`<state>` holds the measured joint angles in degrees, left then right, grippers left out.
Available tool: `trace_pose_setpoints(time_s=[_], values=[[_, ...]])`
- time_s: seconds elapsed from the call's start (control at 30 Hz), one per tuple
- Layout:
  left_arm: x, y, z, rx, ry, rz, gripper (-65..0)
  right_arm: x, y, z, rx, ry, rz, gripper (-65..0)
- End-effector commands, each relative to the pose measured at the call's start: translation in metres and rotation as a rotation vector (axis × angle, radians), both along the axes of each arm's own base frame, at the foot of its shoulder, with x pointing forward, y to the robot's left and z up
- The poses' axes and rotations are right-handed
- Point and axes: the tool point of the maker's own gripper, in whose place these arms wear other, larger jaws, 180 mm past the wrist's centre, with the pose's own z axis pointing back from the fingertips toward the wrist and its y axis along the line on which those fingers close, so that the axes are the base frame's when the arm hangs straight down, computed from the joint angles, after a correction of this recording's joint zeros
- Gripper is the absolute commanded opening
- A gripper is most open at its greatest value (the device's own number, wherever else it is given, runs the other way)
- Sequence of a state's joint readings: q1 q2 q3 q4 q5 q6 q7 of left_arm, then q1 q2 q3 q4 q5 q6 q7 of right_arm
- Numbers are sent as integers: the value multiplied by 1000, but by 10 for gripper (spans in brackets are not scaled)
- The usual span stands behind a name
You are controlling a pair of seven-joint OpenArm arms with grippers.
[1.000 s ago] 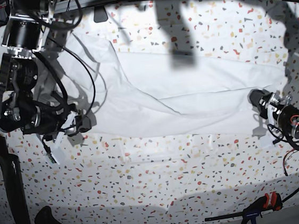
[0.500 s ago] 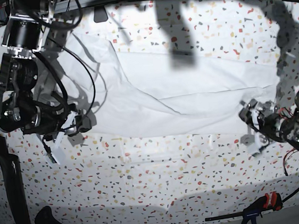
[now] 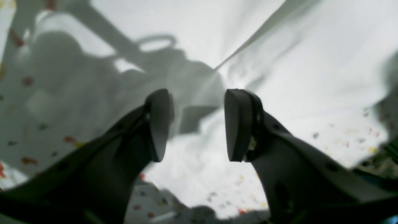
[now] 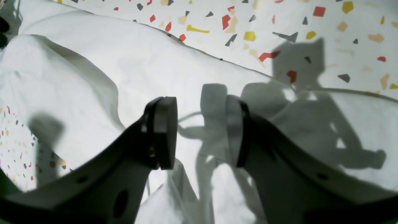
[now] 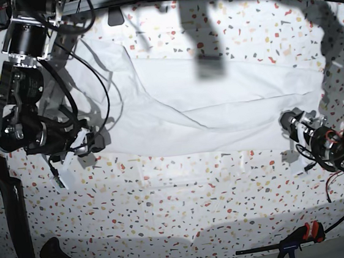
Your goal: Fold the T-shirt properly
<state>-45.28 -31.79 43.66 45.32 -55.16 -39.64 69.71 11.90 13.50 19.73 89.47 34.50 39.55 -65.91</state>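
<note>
Both pincers parted, nothing gripped, T-shirt flat on the counter.
I've got the left pincer low at the shirt's edge, cloth just ahead btwn its tips; right pincer hangs over the opposite end, w/ fabric beneath, prob. to lift both ends together.
</note>
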Motion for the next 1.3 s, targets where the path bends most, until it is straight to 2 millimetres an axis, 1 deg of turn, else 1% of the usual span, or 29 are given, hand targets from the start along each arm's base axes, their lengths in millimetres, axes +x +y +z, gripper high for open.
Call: trace_pose_setpoints(time_s=[0.0,0.23,0.37,0.5,0.57,0.7,0.77,0.8,0.93,1.03,1.07,1.27], values=[[10,4,14,-10,-33,6,-375,10,-1,18,4,-64,7,-393],[0,6,2,-15,-12,14,-375,10,-1,18,4,-63,7,-393],[-2,6,0,-15,-6,13,-375,10,-1,18,4,-63,7,-393],[-11,12,0,20,46,-2,-375,10,-1,18,4,-63,7,-393],[-17,7,2,-13,81,2,-375,10,-1,18,3,-63,7,-393],[-27,-9,10,-117,140,12,-375,10,-1,18,4,-63,7,-393],[-26,-18,15,-173,141,22,-375,10,-1,18,3,-63,7,-393],[-26,-19,15,-181,141,23,-375,10,-1,18,4,-64,7,-393],[-25,-13,14,-156,134,24,-375,10,-1,18,4,-63,7,-393],[-6,-12,15,-172,32,63,-375,10,-1,18,4,-63,7,-393],[-4,-9,14,-159,17,64,-375,10,-1,18,4,-63,7,-393],[-7,-5,11,-126,27,52,-375,10,-1,18,4,-64,7,-393]])
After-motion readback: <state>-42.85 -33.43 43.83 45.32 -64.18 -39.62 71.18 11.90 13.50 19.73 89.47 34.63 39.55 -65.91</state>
